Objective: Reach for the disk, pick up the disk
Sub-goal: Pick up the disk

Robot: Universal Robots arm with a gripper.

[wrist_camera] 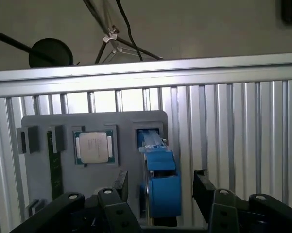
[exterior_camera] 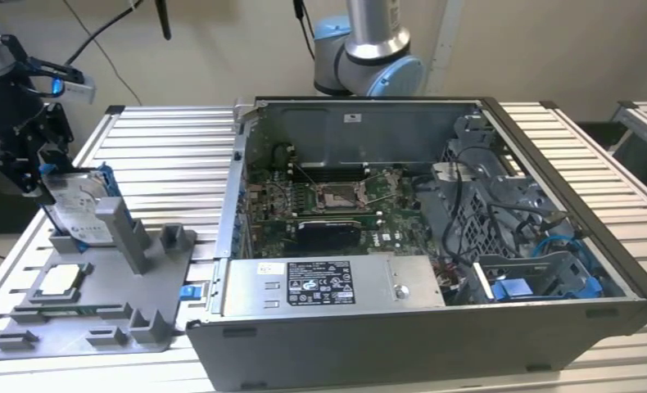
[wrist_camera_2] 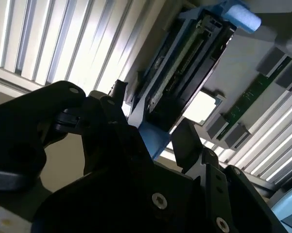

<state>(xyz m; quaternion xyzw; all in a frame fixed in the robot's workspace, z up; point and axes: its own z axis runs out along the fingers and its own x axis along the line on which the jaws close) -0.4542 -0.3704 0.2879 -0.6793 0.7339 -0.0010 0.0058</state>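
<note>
The disk stands on edge in a slot of the grey fixture, at the exterior view's left. It is silver with a white label and a blue frame. My gripper hangs over its upper end. In the first wrist view the disk's blue edge lies between my two black fingers, with a gap on each side. The gripper is open and straddles the disk without touching it. The second wrist view shows the disk edge-on beyond the gripper.
A small square silver chip sits in the fixture beside the disk's slot, next to a green memory strip. An open computer case stands to the exterior view's right. Everything rests on a slatted metal table.
</note>
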